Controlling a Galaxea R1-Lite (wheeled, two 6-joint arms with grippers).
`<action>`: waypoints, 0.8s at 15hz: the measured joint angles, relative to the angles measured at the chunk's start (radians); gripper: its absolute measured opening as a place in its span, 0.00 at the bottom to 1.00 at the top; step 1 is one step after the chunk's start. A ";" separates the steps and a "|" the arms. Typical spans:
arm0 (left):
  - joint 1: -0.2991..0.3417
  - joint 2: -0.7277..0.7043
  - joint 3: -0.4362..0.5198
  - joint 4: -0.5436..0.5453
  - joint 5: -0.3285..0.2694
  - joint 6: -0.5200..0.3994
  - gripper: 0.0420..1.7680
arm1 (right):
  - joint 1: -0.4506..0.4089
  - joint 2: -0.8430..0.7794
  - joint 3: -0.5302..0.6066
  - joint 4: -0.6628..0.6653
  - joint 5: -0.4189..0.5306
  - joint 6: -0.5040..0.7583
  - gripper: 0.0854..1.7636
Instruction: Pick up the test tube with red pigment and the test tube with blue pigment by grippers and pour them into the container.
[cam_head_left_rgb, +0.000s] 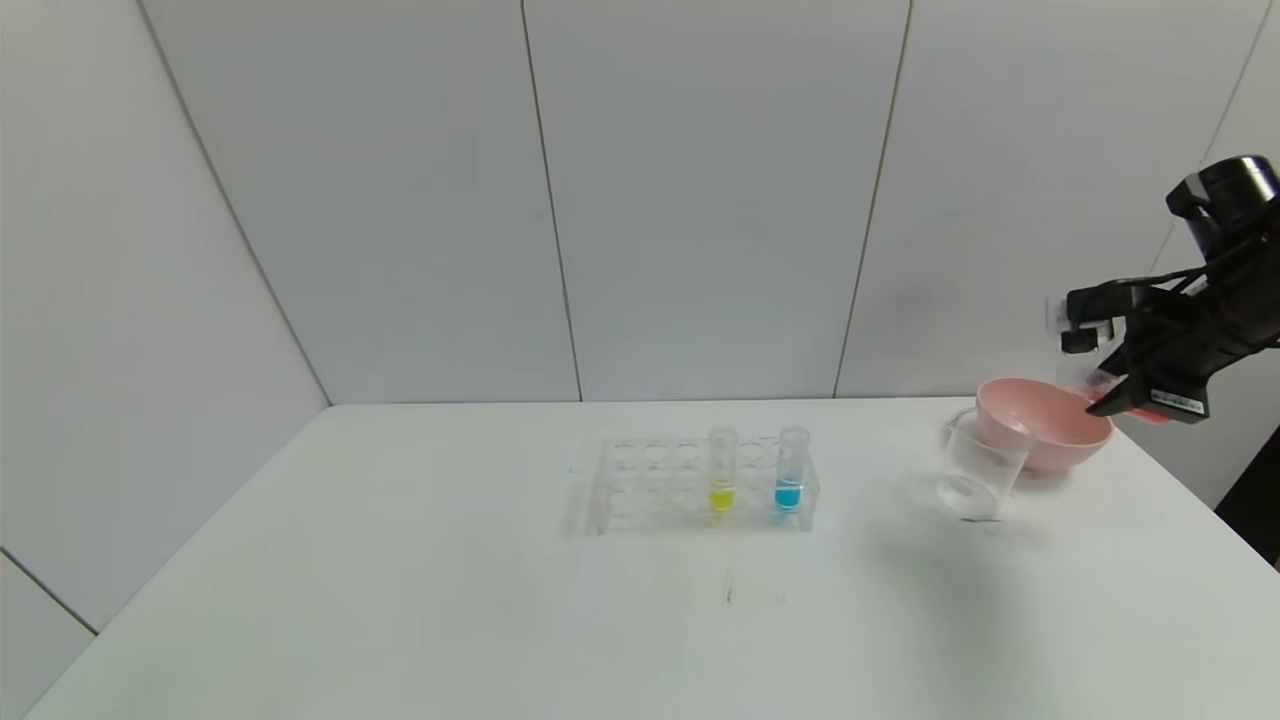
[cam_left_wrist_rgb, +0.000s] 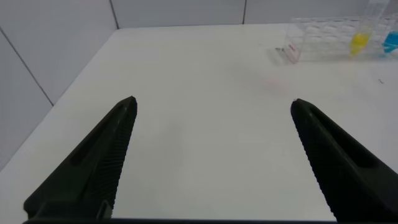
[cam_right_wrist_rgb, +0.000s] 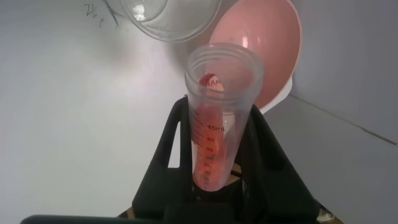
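My right gripper (cam_head_left_rgb: 1090, 335) hangs at the table's far right, above the rim of the pink bowl, shut on the test tube with red pigment (cam_head_left_rgb: 1100, 385). In the right wrist view the tube (cam_right_wrist_rgb: 217, 124) sits clamped between the black fingers (cam_right_wrist_rgb: 177, 124), with orange-red liquid lying along its wall and its open mouth towards the bowl. The test tube with blue pigment (cam_head_left_rgb: 790, 470) stands upright in the clear rack (cam_head_left_rgb: 640, 490). The container (cam_head_left_rgb: 985, 470), a clear beaker, stands just left of the bowl. My left gripper (cam_left_wrist_rgb: 212, 109) is open over bare table, out of the head view.
A pink bowl (cam_head_left_rgb: 1050, 425) sits behind and right of the beaker, near the table's right edge. A tube with yellow liquid (cam_head_left_rgb: 722, 470) stands in the rack beside the blue one. White wall panels rise behind the table.
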 joint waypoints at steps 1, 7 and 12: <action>0.000 0.000 0.000 0.000 0.000 0.000 1.00 | 0.003 0.009 0.000 -0.009 -0.004 0.003 0.25; 0.000 0.000 0.000 0.000 0.000 0.000 1.00 | 0.049 0.047 -0.004 -0.039 -0.125 -0.003 0.25; 0.000 0.000 0.000 0.000 0.000 0.000 1.00 | 0.090 0.063 -0.005 -0.066 -0.266 -0.024 0.25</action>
